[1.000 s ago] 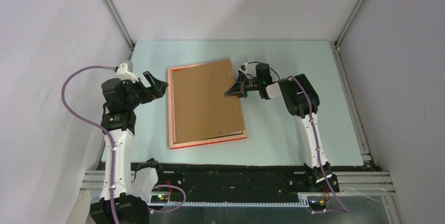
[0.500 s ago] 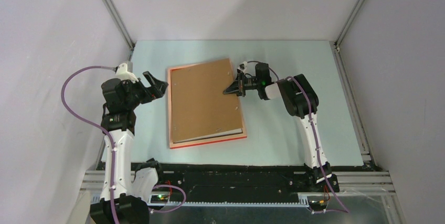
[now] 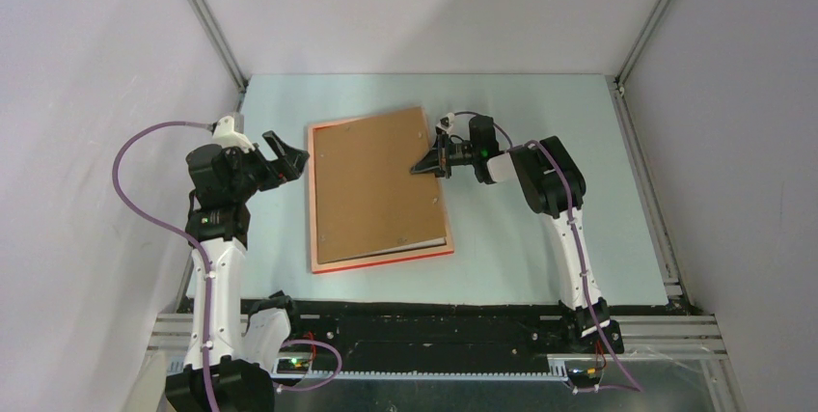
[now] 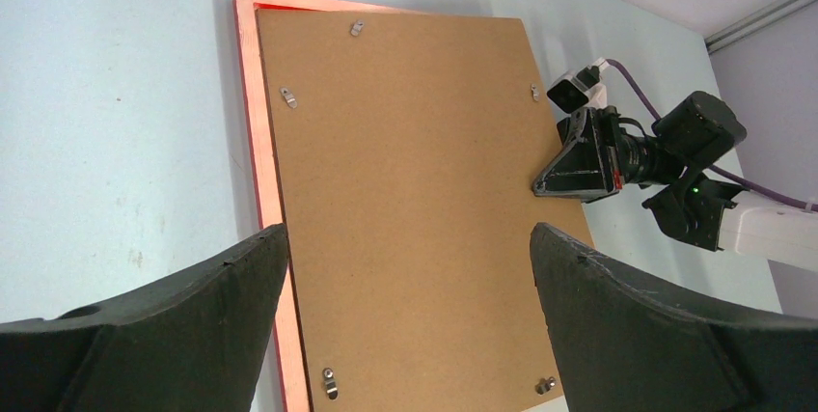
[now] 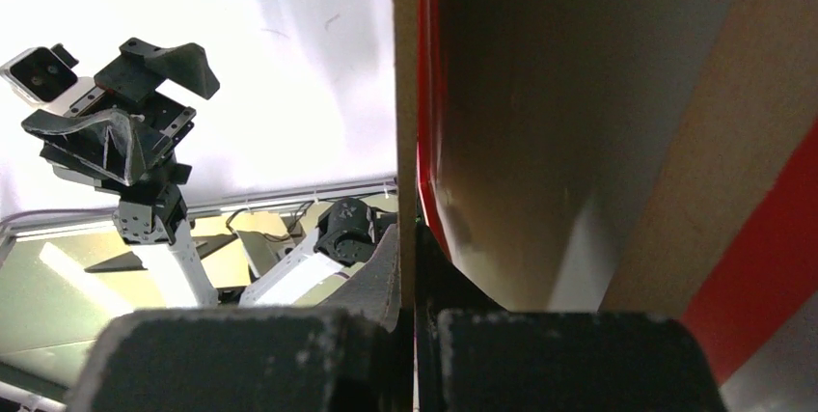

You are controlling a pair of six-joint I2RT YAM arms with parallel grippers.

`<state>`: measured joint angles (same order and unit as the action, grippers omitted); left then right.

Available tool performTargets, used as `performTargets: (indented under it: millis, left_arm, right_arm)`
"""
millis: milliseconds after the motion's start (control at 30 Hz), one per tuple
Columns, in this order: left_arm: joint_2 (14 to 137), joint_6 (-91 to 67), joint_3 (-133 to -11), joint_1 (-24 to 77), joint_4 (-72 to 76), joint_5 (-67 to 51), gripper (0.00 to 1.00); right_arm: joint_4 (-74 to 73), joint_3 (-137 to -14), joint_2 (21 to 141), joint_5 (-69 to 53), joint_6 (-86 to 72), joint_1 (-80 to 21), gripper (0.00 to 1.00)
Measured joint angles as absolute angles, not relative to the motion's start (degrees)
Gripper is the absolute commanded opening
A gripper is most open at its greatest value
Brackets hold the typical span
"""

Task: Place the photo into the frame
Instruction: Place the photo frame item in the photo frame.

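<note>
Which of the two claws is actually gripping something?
The right gripper, on the right in the overhead view: shut on the brown backing board's edge. The left gripper hangs open beside the frame, holding nothing.

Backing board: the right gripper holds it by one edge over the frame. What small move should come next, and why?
Probably ease the backing board leftward and square it so it can seat. The right gripper is shut on its right edge, and the board sits skewed: the frame rim shows along the left and near sides but is mostly hidden on the right.
</note>
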<state>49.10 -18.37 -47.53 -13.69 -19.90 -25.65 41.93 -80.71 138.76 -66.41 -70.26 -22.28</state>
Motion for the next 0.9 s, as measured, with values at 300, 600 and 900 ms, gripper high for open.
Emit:
performTargets:
  millis: [300, 600, 900]
  left_arm:
    - [49.1, -18.4, -46.6, -13.7, -19.9, -25.6, 1.0]
    - [49.1, -18.4, -46.6, -13.7, -19.9, -25.6, 1.0]
    - [49.1, -18.4, -46.6, -13.7, -19.9, -25.6, 1.0]
  right_arm:
    - [40.5, -81.0, 139.2, -66.4, -67.5, -22.5, 0.0]
    - [40.6, -81.4, 139.2, -66.4, -66.5, -22.8, 0.0]
    - [41.9, -81.4, 139.3, -66.4, -68.8, -23.0, 0.0]
